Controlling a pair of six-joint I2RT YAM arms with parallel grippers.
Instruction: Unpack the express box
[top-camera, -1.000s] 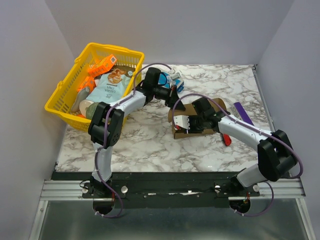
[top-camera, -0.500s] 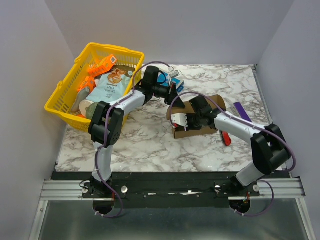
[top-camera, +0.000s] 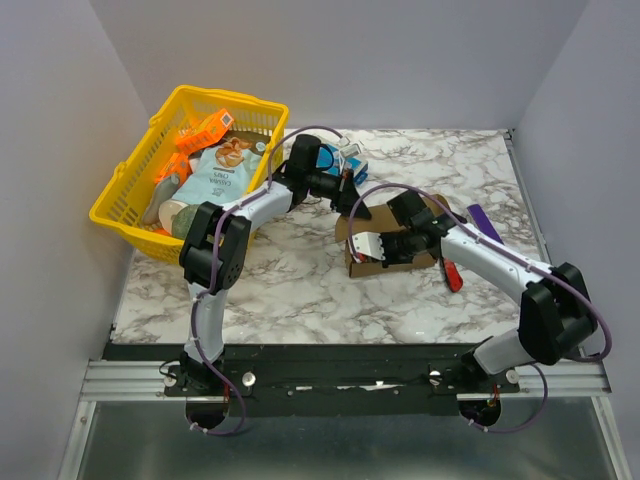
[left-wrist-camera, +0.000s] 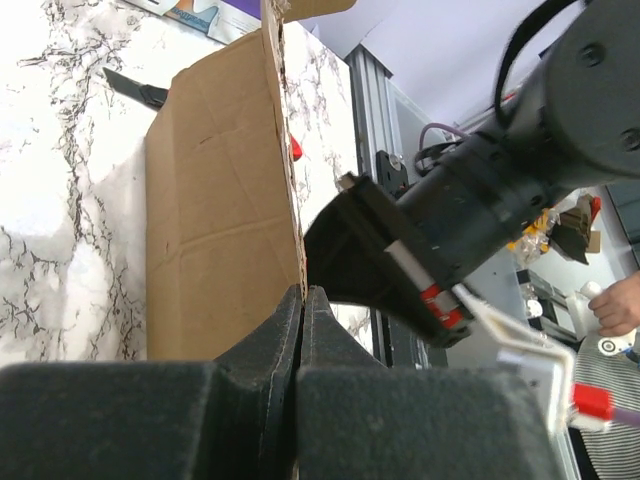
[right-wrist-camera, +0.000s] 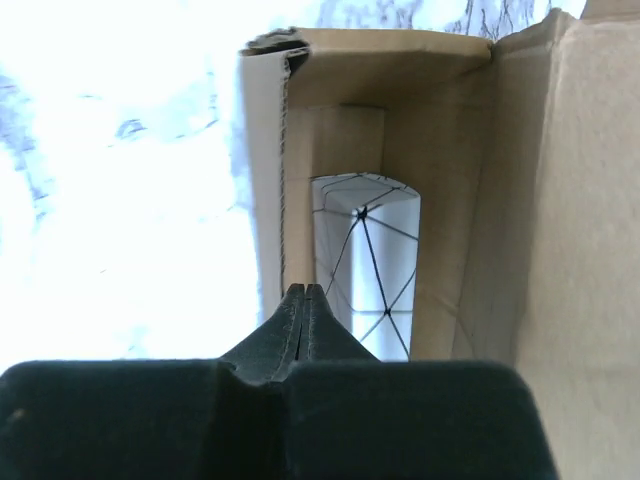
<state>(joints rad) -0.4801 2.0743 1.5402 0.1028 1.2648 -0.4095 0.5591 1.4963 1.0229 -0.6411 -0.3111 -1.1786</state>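
Bright even light; table (right-wrist-camera: 120, 150) overexposed, fingers (right-wrist-camera: 150, 420) dark, blurred close-up.

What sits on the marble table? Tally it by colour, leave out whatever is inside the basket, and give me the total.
Brown: 1, the express box
Yellow: 1, the basket
Blue and white: 1, the small box
Purple: 1, the flat bar
Red: 1, the small tool beside the express box
Total: 5

The left arm (top-camera: 250, 205) stretched from lower left to the frame's centre, the left claw (left-wrist-camera: 303, 295) pinched on the express box (left-wrist-camera: 215, 220) flap. The right arm (top-camera: 495, 262) bent in from lower right, the right claw (right-wrist-camera: 303, 292) closed, fingertips touching.
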